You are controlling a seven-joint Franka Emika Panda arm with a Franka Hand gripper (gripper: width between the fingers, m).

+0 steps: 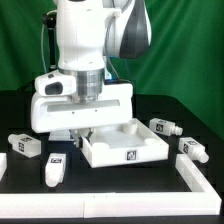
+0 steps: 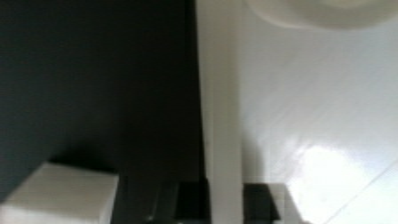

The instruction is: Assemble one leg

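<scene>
**Asker:** Leg (image 1: 55,170), the small white tagged plastic peg: where from the jaws?

**Describer:** Well apart. The gripper (image 2: 221,200) jaws clench the large white square plastic panel (image 1: 122,137) rim. Four legs flank one panel on the black table (image 1: 110,180), two each side.

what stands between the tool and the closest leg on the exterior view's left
Nothing visible: only bare black table between the tool and that leg. The tool straddles the white panel at its edge.
</scene>
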